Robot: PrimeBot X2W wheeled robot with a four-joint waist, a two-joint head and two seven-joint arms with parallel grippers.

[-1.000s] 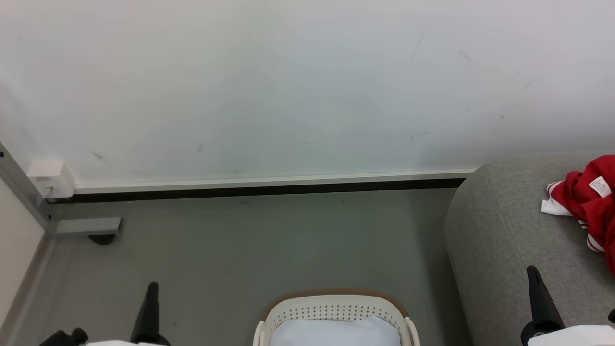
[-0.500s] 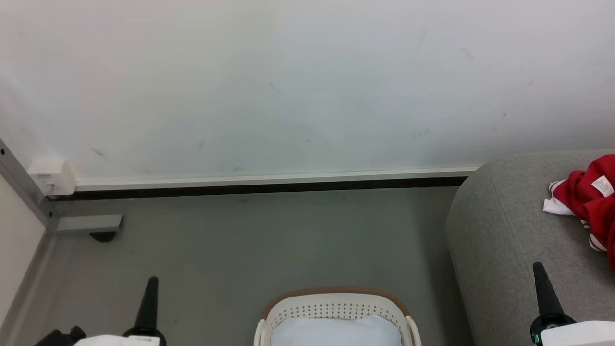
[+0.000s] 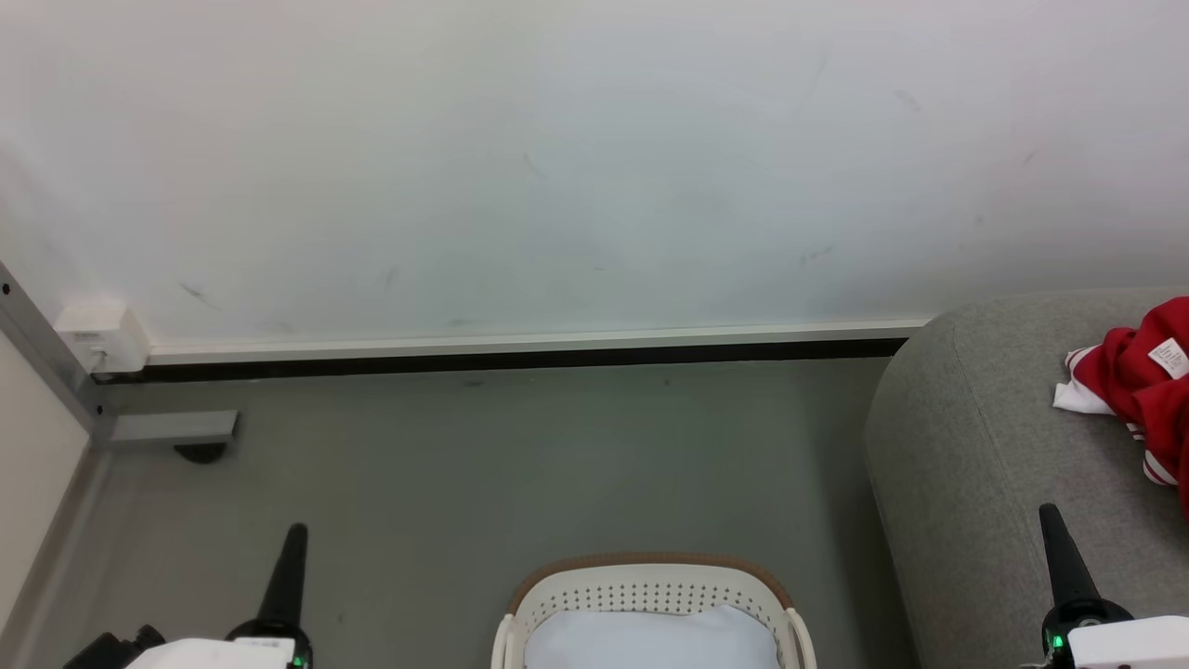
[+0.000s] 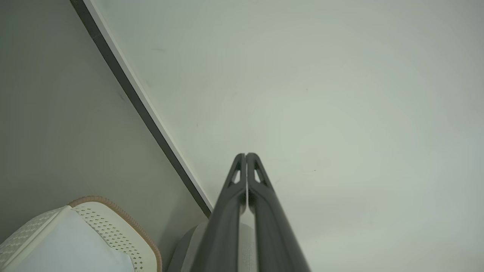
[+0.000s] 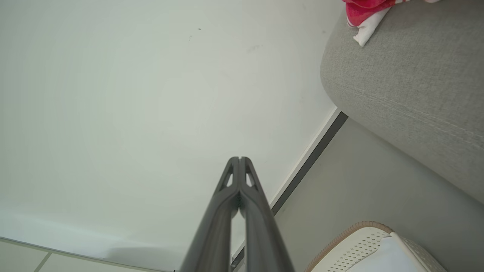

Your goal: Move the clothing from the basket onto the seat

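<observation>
**A:** Checking the basket [image 3: 650, 564] is the step in hand, I'd say. The clothing [image 3: 1143, 381] lies bunched on the seat [image 3: 975, 446] at the head view's right edge, well apart from the basket.

**B:** And the tools?

**A:** Both the left tool [image 3: 295, 531] and the right tool [image 3: 1051, 509] have their fingers pressed together, pinching nothing. The left one shows against the floor [image 3: 464, 483], left of the basket. The right one shows against the seat's near part.

**B:** How to do it well?

**A:** The head view takes in just the basket's far part, holding a white liner [image 3: 650, 636]. I'd tip the head down to see the rest before calling it done, and keep both tools off the clothing so nothing gets dragged off.

**B:** Do the wrist views add anything?

**A:** The right wrist view shows the seam [image 5: 416, 110] along the seat's rounded side and a white cuff [image 5: 365, 32] near its edge. The head view shows the white tag [image 3: 1172, 356]. Each wrist view shows its tool's tips meeting — plainer than from the head.
</observation>
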